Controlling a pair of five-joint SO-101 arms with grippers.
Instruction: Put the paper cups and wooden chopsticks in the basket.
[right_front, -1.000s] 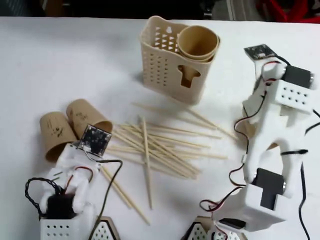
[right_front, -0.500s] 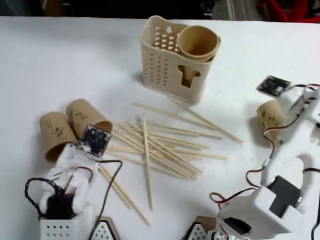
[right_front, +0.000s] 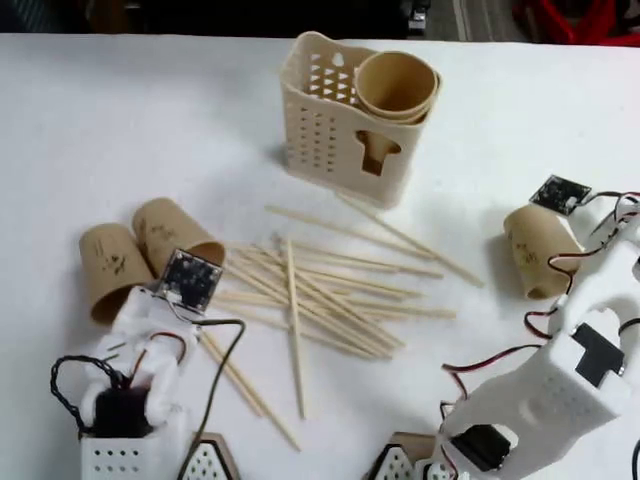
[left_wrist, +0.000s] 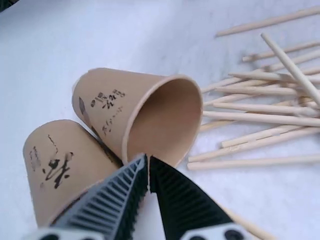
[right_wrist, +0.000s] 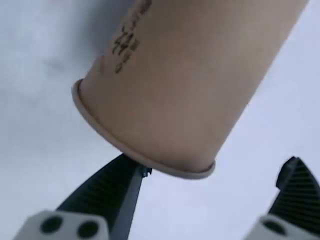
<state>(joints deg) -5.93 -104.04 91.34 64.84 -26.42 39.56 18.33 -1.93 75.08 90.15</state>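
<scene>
Table: white table (right_front: 120, 120), dark room past its far edge.
Sticks: chopsticks (right_front: 320, 290) loose and criss-crossed mid-table. They run from just short of the basket down toward the near edge, and many overlap.
In the way: the sticks' left ends lie just beside the inner cup. A black wire (right_front: 215, 380) off the left arm (right_front: 140, 370) crosses a stick close to the near edge.
Basket: basket (right_front: 340, 120) upright, middle of the table toward the far edge. Cream plastic, perforated walls, keyhole cut-out on the near side.
Stack: nested cups (right_front: 397, 85) upright in the basket's right end, rims above the wall.
Inner cup: inner cup (right_front: 172, 232) on its side toward the left near corner, brown paper with dark print, mouth facing the near edge.
Outer cup: outer cup (right_front: 108, 268) on its side, touching the inner cup on the side toward the left edge. Same paper, same way round.
Left gripper: left gripper (left_wrist: 148, 167) has its fingers together and grips nothing. The tips sit right at the inner cup's rim, by the seam between the two cups.
Right cup: right cup (right_front: 535, 250) on its side near the right edge, well apart from the sticks, mouth toward the near edge.
Right gripper: right gripper (right_wrist: 217, 167) has its fingers wide apart at the right cup's mouth. One finger is just under the rim, the other off to the side, not clamped.
Right arm: right arm (right_front: 560, 390) at the right near corner, wires trailing.
</scene>
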